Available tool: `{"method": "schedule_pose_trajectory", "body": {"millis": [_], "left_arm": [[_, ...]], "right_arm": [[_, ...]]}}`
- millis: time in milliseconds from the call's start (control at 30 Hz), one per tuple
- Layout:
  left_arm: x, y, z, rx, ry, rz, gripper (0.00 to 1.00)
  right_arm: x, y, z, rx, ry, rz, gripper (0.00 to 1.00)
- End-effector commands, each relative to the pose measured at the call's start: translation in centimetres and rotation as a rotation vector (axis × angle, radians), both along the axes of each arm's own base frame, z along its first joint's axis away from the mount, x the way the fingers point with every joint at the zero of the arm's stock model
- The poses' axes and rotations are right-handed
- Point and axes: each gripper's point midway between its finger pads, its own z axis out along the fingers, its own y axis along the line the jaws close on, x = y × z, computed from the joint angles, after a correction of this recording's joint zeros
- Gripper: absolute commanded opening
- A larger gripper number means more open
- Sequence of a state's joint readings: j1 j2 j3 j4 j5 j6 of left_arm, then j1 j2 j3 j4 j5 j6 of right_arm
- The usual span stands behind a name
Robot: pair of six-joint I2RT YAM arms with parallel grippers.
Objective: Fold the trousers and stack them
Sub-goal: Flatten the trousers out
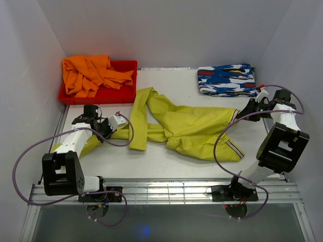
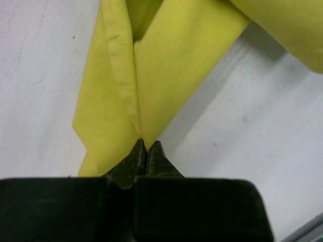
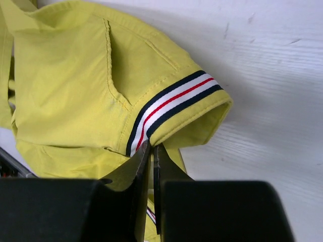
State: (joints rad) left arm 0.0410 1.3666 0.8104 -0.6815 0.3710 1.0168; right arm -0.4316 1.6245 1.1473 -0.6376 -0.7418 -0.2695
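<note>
Trousers [image 1: 192, 128] were pinched at both ends: left claw [image 2: 146, 147] clamped tight on leg cloth [image 2: 171, 65], right claw [image 3: 151, 150] on striped waistband [image 3: 174, 98]. Best practice was a level, matched lift.

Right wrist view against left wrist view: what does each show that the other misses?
Only the right wrist view: the striped waistband and a pocket, with the right claw shut on the waistband's edge. Only the left wrist view: a plain trouser leg, pinched by the shut left claw. Both: the yellow-green trousers on the white table.
</note>
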Motion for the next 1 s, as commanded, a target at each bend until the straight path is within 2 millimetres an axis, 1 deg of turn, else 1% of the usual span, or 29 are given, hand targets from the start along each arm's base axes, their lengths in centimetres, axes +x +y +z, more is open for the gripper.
{"method": "schedule_pose_trajectory", "body": {"millis": [0,33,67,100,133,167,200,233,267,300,400,433,467,500,533,567,600,633,667,700,733,767,800,833,867,933,967], "left_arm": [[-3.9,0.6,1.6,0.014,0.035,-0.109,0.00],[-3.9,0.8,2.1,0.024,0.022,-0.137,0.00],[-4.7,0.9,2.4,0.016,0.043,-0.143,0.00],[-4.9,1.7,2.7,0.014,0.043,-0.127,0.00],[-5.0,2.1,3.1,0.020,0.038,-0.150,0.00],[-4.6,2.7,3.8,0.022,0.024,-0.147,0.00],[-5.5,3.6,4.0,0.012,0.053,-0.123,0.00],[-5.7,4.2,4.0,0.015,0.067,-0.121,0.00],[-5.8,4.9,4.4,0.029,0.069,-0.141,0.00],[-6.2,6.3,4.5,0.039,0.080,-0.111,0.00],[-6.8,8.2,4.6,0.051,0.115,-0.115,0.00],[-6.8,8.5,4.6,0.058,0.122,-0.116,0.00],[-6.7,8.5,4.4,0.052,0.127,-0.117,0.00],[-6.4,8.6,4.7,0.050,0.118,-0.116,0.00],[-5.8,8.1,5.0,0.021,0.098,-0.114,0.00],[-5.0,8.1,5.1,0.006,0.074,-0.102,0.08],[-4.2,7.8,5.7,-0.017,0.061,-0.063,0.19],[-3.8,7.5,5.8,-0.037,0.062,-0.044,0.31],[-3.4,7.2,6.0,-0.056,0.069,-0.030,0.41],[-3.0,6.7,5.7,-0.074,0.097,-0.021,0.87],[-2.4,6.5,6.3,-0.096,0.106,0.033,0.98],[-2.0,6.1,6.6,-0.127,0.115,0.053,0.98],[-1.7,5.9,6.6,-0.155,0.131,0.071,0.98],[-1.1,5.8,7.4,-0.173,0.125,0.097,0.98],[-1.7,5.4,7.6,-0.194,0.151,0.093,0.98],[-2.3,4.8,8.1,-0.209,0.148,0.064,0.98],[-3.0,4.6,7.7,-0.208,0.154,0.049,0.98]], "right_arm": [[2.1,-2.6,3.7,-0.029,-0.121,-0.033,0.08],[2.5,-3.1,4.3,-0.032,-0.135,-0.042,0.08],[3.2,-4.1,5.3,-0.045,-0.156,-0.064,0.08],[3.5,-4.5,5.6,-0.056,-0.165,-0.073,0.08],[3.8,-4.9,5.9,-0.066,-0.170,-0.080,0.08],[4.2,-5.6,6.0,-0.088,-0.173,-0.091,0.08],[4.4,-5.9,6.0,-0.100,-0.173,-0.094,0.08],[4.4,-6.1,5.7,-0.112,-0.166,-0.099,0.08],[4.5,-6.7,5.2,-0.134,-0.154,-0.108,0.08],[4.5,-6.9,4.9,-0.145,-0.145,-0.112,0.08],[4.6,-7.5,3.3,-0.170,-0.114,-0.123,0.08],[4.7,-7.7,2.8,-0.174,-0.109,-0.126,0.08],[4.9,-7.9,2.0,-0.184,-0.093,-0.130,0.08],[5.0,-7.9,1.6,-0.187,-0.085,-0.132,0.08],[5.0,-7.8,1.3,-0.186,-0.078,-0.125,0.08],[5.0,-7.1,0.5,-0.170,-0.054,-0.104,0.08],[4.7,-6.5,0.0,-0.158,-0.031,-0.081,0.08],[4.9,-6.3,0.2,-0.175,-0.030,-0.043,0.11],[3.8,-5.1,-0.8,-0.160,0.045,-0.004,0.17],[3.5,-4.8,-0.8,-0.163,0.055,0.019,0.24],[3.1,-4.8,-0.8,-0.176,0.059,0.041,0.45],[2.7,-5.0,-0.4,-0.200,0.060,0.049,0.56],[1.8,-4.9,-0.2,-0.212,0.083,0.061,0.67],[1.2,-5.2,0.0,-0.239,0.086,0.071,0.81],[0.4,-5.8,0.7,-0.305,0.072,0.095,0.84],[-1.8,-5.8,1.0,-0.348,0.104,0.141,0.87],[-3.2,-6.0,1.0,-0.400,0.105,0.196,0.87]]}}
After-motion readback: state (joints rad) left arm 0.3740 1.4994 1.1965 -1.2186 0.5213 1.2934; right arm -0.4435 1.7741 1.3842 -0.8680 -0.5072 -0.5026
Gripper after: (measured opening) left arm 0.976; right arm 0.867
